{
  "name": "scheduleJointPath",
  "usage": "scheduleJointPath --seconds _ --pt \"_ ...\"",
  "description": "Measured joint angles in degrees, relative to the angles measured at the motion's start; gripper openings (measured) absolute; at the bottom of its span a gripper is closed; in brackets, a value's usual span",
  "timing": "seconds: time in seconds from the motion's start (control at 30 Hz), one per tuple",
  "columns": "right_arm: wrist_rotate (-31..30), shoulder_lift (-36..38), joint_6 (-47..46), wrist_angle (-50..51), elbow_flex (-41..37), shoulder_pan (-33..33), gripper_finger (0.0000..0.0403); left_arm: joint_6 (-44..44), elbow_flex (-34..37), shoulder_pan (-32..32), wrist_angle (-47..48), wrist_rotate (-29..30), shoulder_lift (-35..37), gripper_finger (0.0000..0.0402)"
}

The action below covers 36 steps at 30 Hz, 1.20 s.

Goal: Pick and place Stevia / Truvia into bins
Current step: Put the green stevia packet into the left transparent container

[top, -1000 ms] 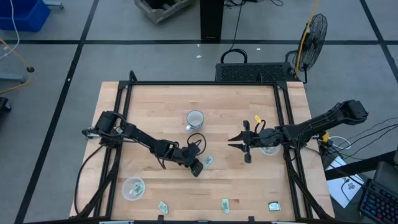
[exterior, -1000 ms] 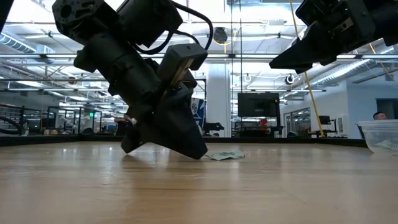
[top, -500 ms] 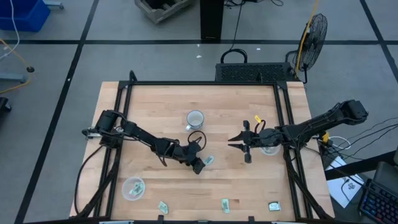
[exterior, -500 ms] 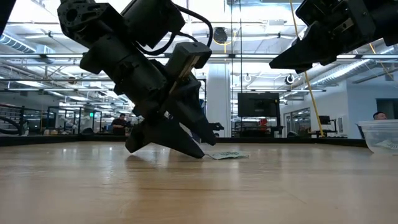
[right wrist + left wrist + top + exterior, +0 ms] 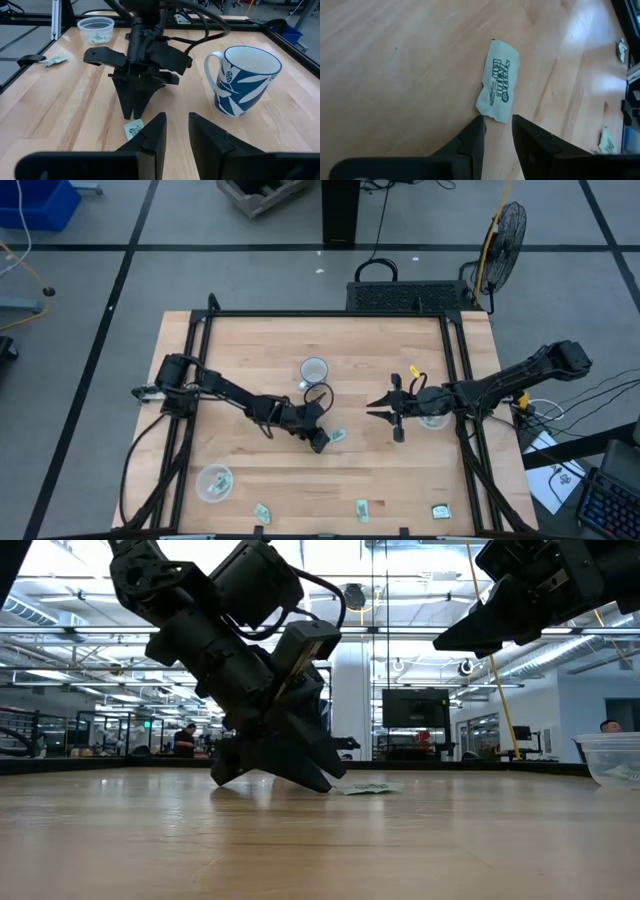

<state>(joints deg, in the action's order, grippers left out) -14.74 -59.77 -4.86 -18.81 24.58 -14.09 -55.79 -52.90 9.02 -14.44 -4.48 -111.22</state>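
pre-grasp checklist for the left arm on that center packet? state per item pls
1. Target sachet flat on the table, nothing on top: ok.
2. Left gripper lined up on it: ok, fingertips straddle the packet's near edge in the left wrist view.
3. Left gripper holds nothing: ok, narrow gap between the fingers, packet not yet pinched.
4. Mug clear of the grasp: ok, it stands apart from the packet.
5. Right gripper out of the way: ok, hovers open, raised off the table in the low view.
6. Left-side bin free for the drop: ok, unobstructed, at least one sachet inside.
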Motion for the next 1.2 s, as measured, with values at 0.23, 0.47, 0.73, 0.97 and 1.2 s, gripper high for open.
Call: scheduleJointPath --seconds 0.23,0.47,0.73,0.97,1.2 --pt "0.0 0.0 0.0 0.0 0.0 0.0 0.0073 0.2 0.0 -1.0 0.1 -0.4 0.0 0.0108" --pt "0.0 0.0 0.0 0.1 0.0 0.0 0.0073 0.2 0.0 -1.5 0.9 -1.4 0.2 0.0108" --pt "0.0 0.0 0.0 0.3 0.0 0.0 0.0073 1.9 0.2 -0.9 2.9 -1.6 4.4 0.0108" --pt "0.0 0.0 0.0 0.3 0.0 0.0 0.0073 14.8 0.1 1.9 2.5 5.9 10.3 0.0108" --pt "0.0 0.0 1.1 0.1 0.0 0.0 0.0073 30.2 0.1 5.4 -0.5 15.4 9.0 0.0108"
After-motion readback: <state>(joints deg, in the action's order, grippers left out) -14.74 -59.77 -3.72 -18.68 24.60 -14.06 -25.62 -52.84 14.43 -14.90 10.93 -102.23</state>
